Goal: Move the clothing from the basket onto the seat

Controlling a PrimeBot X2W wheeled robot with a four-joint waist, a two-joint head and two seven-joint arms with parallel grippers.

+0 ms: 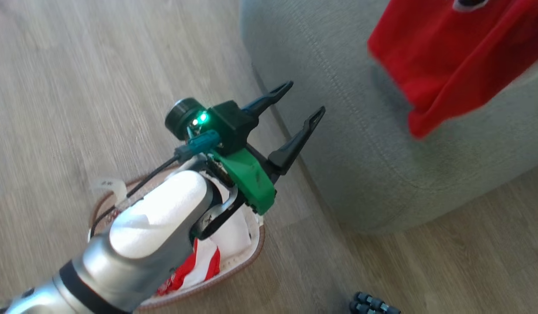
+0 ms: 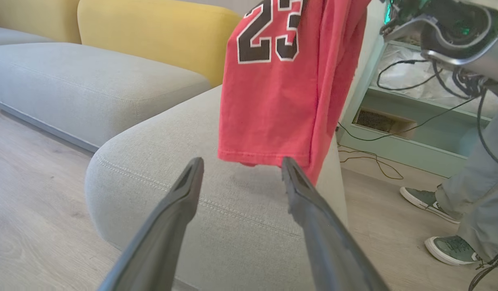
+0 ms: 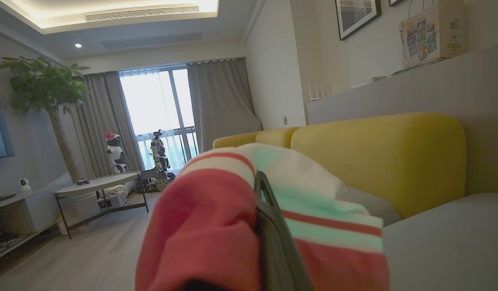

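Head view: the left hand (image 1: pixel 303 99) reaches out above the basket (image 1: pixel 251 257) with its two dark fingers spread and nothing between them; the basket stands on the wooden floor (image 1: pixel 77 65) just beside the seat (image 1: pixel 338 131); inside it lies crumpled red-and-white clothing (image 1: pixel 199 266), partly hidden by the forearm; a red jersey (image 1: pixel 452 56) hangs over the seat at the upper right.

Left wrist view: the left hand (image 2: pixel 241 165) points at the seat (image 2: pixel 152 169), fingers wide apart; the red jersey (image 2: pixel 273 101), numbered 23, dangles limp, its hem just above the cushion and seemingly clear of it; a person's shoes (image 2: pixel 426 198) stand on the floor to the right.

Right wrist view: the right hand (image 3: pixel 263 190) is pressed together on a fold of red cloth with white stripes (image 3: pixel 208 226), probably that same jersey; the seat (image 3: pixel 446 242) lies below it.

The cloth looks light, soft and floppy; it will sag and drape, not slip or break; a bunched fold near the top of the heap is the likeliest place to pinch what remains in the basket; a trailing edge could catch on the rim.
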